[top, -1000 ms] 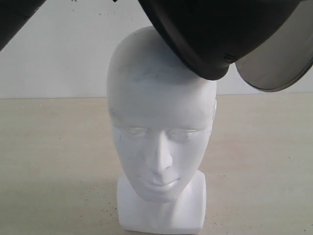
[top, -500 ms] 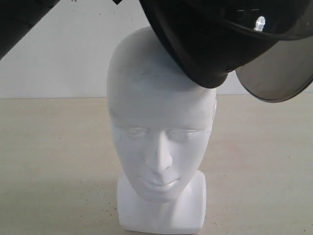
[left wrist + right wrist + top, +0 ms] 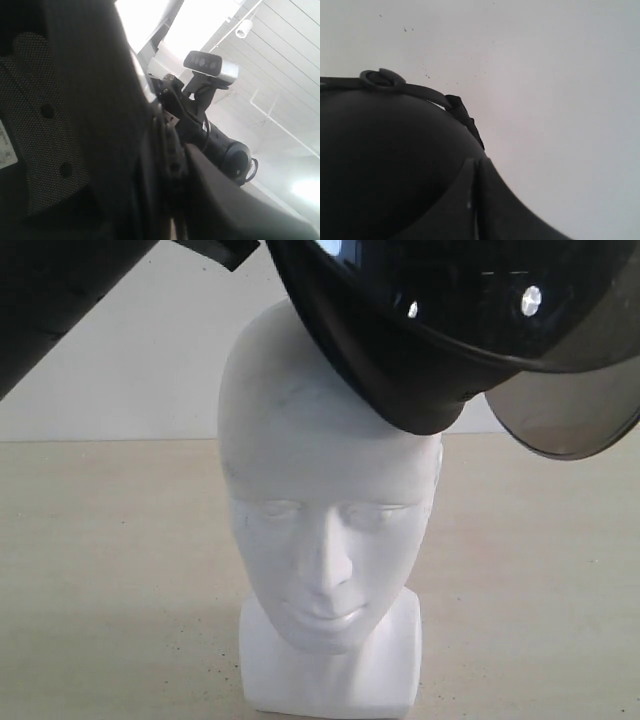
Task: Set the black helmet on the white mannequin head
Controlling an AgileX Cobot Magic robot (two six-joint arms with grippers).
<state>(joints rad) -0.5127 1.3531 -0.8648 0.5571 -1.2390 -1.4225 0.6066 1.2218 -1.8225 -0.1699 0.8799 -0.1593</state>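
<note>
My jaws' state I cannot tell; mid-placement, the black helmet (image 3: 400, 350) hangs tilted at the crown of the white mannequin head (image 3: 320, 500), so levelling and lowering should come next.

Black helmet (image 3: 400, 350) was tilted, rim low against one side of the crown, smoky visor (image 3: 570, 415) jutted sideways, white mannequin head (image 3: 325, 520) stood upright, eyes closed, on blocky base.

Glossy helmet (image 3: 420, 370), matt mannequin head (image 3: 320, 490)

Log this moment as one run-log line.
black helmet: tilted over crown, not seated | white mannequin head: upright on table
</note>
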